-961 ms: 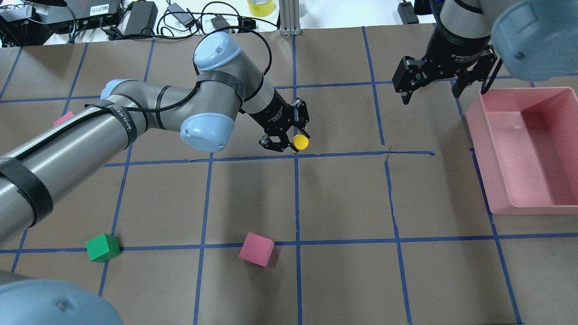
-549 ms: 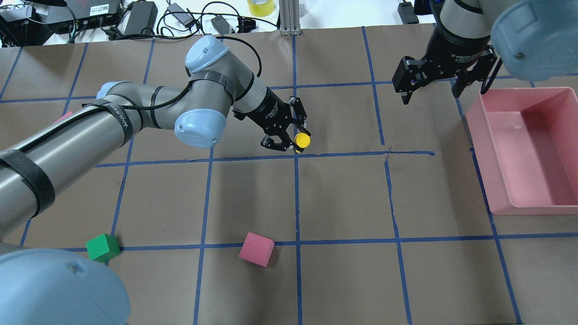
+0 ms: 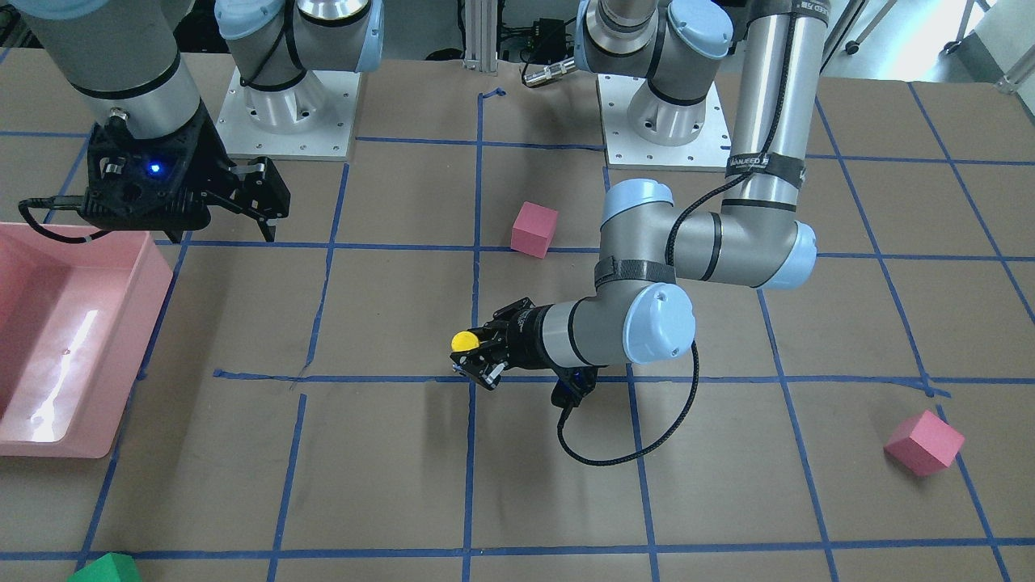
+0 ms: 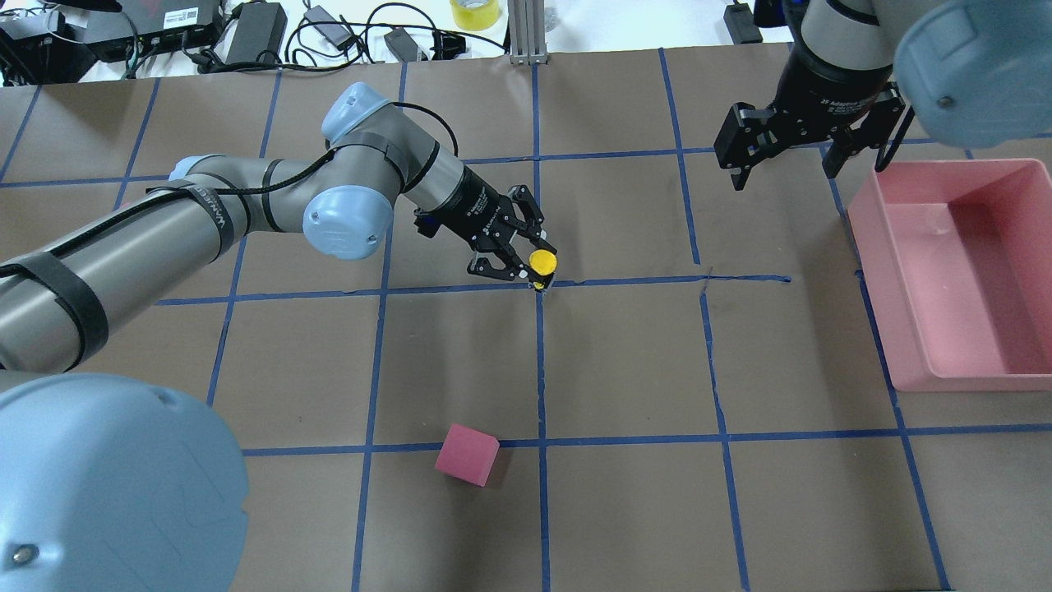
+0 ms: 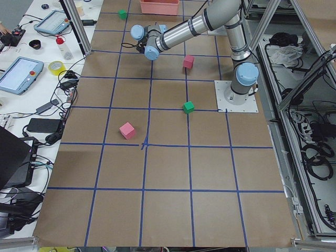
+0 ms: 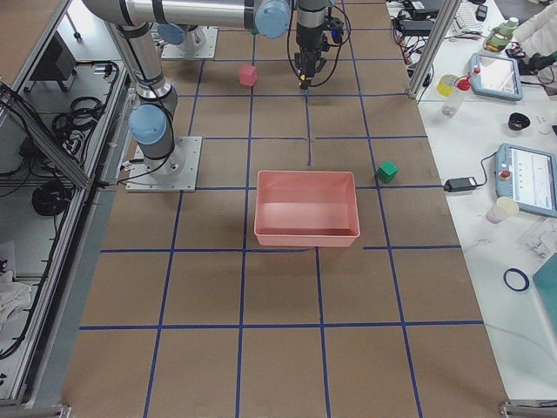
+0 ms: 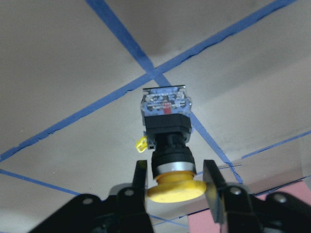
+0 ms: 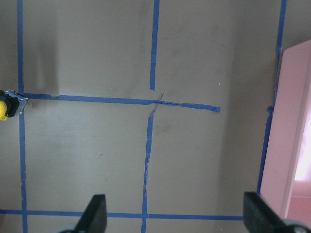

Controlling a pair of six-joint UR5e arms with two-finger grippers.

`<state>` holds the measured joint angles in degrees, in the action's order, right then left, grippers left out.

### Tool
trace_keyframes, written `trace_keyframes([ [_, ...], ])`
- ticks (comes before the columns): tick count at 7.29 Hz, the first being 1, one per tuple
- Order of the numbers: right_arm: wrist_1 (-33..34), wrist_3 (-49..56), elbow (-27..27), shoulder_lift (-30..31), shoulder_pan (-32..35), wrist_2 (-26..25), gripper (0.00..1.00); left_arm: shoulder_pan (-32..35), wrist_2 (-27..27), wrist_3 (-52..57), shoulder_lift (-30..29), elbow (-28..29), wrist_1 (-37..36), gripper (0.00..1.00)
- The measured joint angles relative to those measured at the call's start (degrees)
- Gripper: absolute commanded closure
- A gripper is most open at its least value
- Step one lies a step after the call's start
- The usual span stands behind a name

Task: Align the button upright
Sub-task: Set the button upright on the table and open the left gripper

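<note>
Wrist swing: left gripper [image 7: 175,180], jaws clamped on button [image 4: 542,262], has dropped lower; the button's base now points down at tape crossing [image 4: 540,285], near upright, contact unclear. Right gripper [image 4: 783,173] idle, jaws spread.

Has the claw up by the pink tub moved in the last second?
No. The right gripper hangs at the same spot beside the pink tub's far corner as before, jaws open.
</note>
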<state>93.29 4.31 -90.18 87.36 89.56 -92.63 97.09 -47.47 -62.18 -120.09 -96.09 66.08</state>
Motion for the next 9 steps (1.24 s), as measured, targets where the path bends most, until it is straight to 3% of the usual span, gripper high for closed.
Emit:
trace_keyframes([
  [6,-0.13,0.05,0.00,0.02,0.17,0.20,0.00,-0.75,0.51,3.68,-1.66,0.69,-0.32,1.00],
  [7,-0.13,0.07,0.00,0.01,0.18,0.14,0.00,-0.80,0.51,3.71,-1.85,0.71,-0.33,0.44],
  [8,-0.13,0.08,0.00,0.01,0.18,0.10,0.00,-0.81,0.57,3.75,-1.93,0.71,-0.36,0.00],
  [9,-0.12,0.09,0.00,0.00,0.18,0.09,0.00,-0.81,0.60,3.81,-1.96,0.68,-0.39,0.00],
])
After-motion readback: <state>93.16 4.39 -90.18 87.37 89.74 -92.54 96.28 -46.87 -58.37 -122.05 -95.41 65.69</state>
